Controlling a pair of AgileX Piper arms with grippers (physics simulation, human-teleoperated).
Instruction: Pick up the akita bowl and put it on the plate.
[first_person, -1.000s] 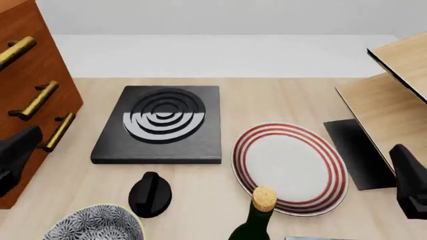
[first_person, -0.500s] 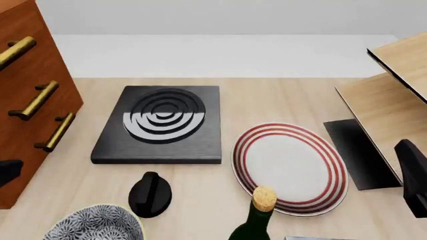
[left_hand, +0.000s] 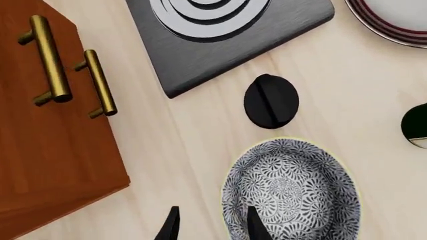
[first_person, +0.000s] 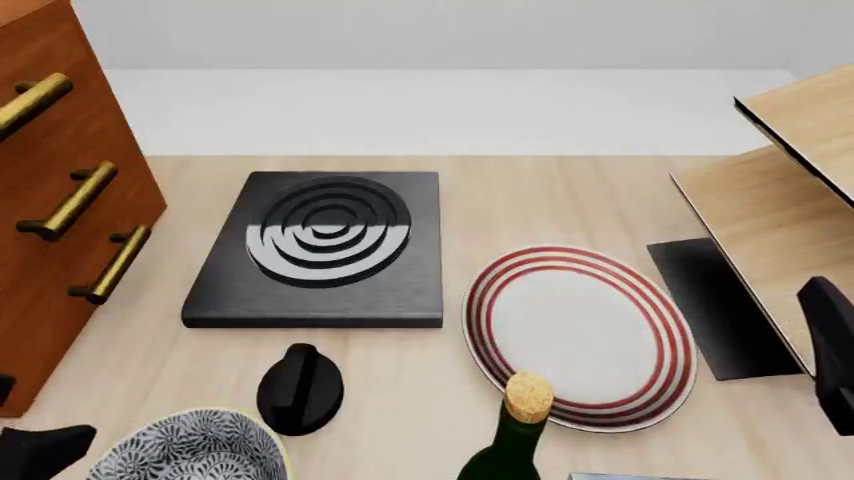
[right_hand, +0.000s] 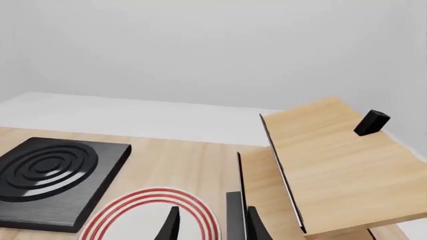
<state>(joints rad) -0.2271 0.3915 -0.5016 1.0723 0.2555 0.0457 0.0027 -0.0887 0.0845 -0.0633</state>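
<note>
The akita bowl (first_person: 187, 450), black-and-white floral with a pale rim, sits at the near left edge of the table and is cut off by the frame. In the left wrist view my left gripper (left_hand: 212, 227) hangs open over the bowl (left_hand: 290, 192), with the bowl's rim showing between the two fingers. The plate (first_person: 581, 335), white with red rings, lies right of centre. My right gripper (right_hand: 212, 225) is open and holds nothing, facing the plate (right_hand: 150, 215) from its near right side. Only a dark part of each arm shows in the front view.
A brown cabinet (first_person: 54, 200) with brass handles stands at the left. A black ringed slab (first_person: 327, 250) lies behind a black round knob (first_person: 300, 388). A corked green bottle (first_person: 514, 440) stands at the plate's near edge. A wooden rack (first_person: 787, 200) fills the right side.
My left arm has dropped from beside the cabinet to the near left corner next to the bowl. My right arm has drifted slightly toward the right edge.
</note>
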